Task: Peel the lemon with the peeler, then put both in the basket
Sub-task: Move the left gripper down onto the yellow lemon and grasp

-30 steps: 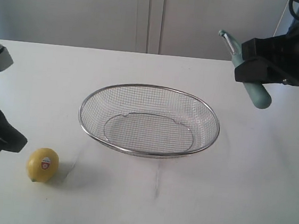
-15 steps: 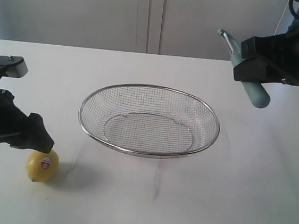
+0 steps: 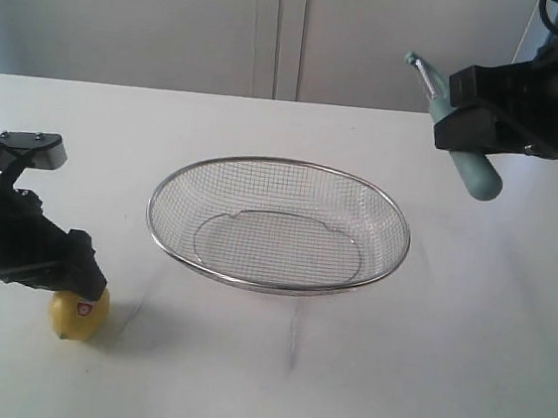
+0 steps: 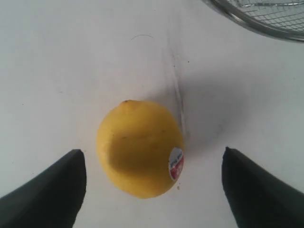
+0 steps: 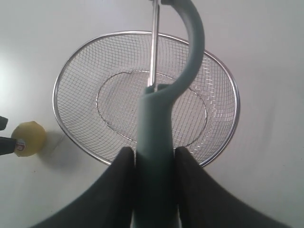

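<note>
A flat white table [image 3: 462, 368] fills the scene, its far edge running against a pale wall, with bare surface in front of and to the right of everything on it. A large shallow oval basket of silver wire mesh with a thick metal rim [image 3: 284, 161] sits in the middle, nothing inside it, clear room all round its rim. The black right gripper [image 3: 456, 116] hangs in the air above the table's far right, beyond the basket and off its rim, its jaws closed on the handle of a slim peeler with a pale teal-green handle and curved silver metal blade head [image 3: 476, 174]; the handle end points down and the blade end rises to the left. The black left gripper [image 3: 82, 280] is low at the near left, well apart from the basket, jaws spread wide and holding nothing. A small round yellow lemon [image 4: 137, 147] rests on the table between its fingers [image 4: 47, 190], white table showing on either side, its red-and-white oval sticker [image 4: 176, 164] visible.
</note>
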Available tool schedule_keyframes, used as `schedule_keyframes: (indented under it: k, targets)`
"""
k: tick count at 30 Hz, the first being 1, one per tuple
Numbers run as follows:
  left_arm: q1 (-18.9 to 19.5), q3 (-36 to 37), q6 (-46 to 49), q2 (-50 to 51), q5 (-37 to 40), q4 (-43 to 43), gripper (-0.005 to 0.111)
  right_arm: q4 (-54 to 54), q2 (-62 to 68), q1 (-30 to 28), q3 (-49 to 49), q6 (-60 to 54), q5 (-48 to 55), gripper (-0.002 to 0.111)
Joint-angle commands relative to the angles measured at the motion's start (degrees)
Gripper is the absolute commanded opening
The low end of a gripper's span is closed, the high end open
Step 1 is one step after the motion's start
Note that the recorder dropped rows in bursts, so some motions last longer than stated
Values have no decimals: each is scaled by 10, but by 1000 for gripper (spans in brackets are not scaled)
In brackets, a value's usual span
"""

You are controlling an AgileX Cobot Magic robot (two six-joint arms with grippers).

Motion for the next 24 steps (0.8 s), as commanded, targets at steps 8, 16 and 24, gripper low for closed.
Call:
schedule_keyframes:
  k: [8, 16, 24]
  targets:
    - [-5, -2, 3, 42, 1, -35, 81, 5, 0, 0, 1, 3, -3, 0]
    - [-5, -2, 33, 59, -2, -56, 81, 5, 0, 0, 1, 3, -3, 0]
    - [-5, -2, 33, 79, -18, -74, 81, 5, 0, 0, 1, 3, -4, 0]
